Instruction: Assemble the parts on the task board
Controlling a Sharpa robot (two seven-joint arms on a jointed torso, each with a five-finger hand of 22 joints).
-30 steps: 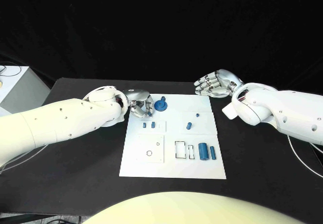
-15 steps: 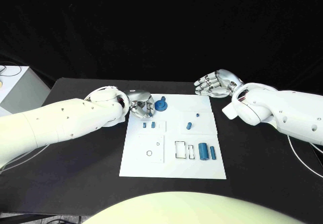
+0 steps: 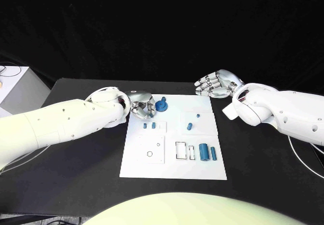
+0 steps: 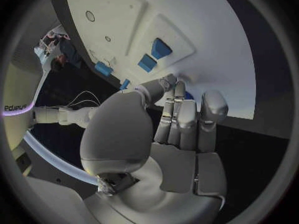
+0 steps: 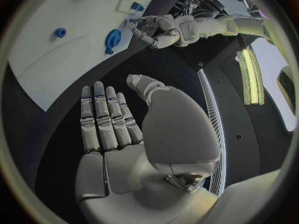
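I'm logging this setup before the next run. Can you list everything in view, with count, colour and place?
task board: one, white, middle of the table.
table: one, black, under the board.
knobbed part: one, blue, far left corner of the board, beside the left hand.
small blocks: two, blue, left side of the board.
short pin: one, blue, middle of the board.
tiny peg: one, blue, far right part of the board.
cylinders: two, blue, side by side, right near part.
left hand: one, silver, at the board's far left corner.
right hand: one, silver, off the board's far right corner, fingers apart, holding nothing.
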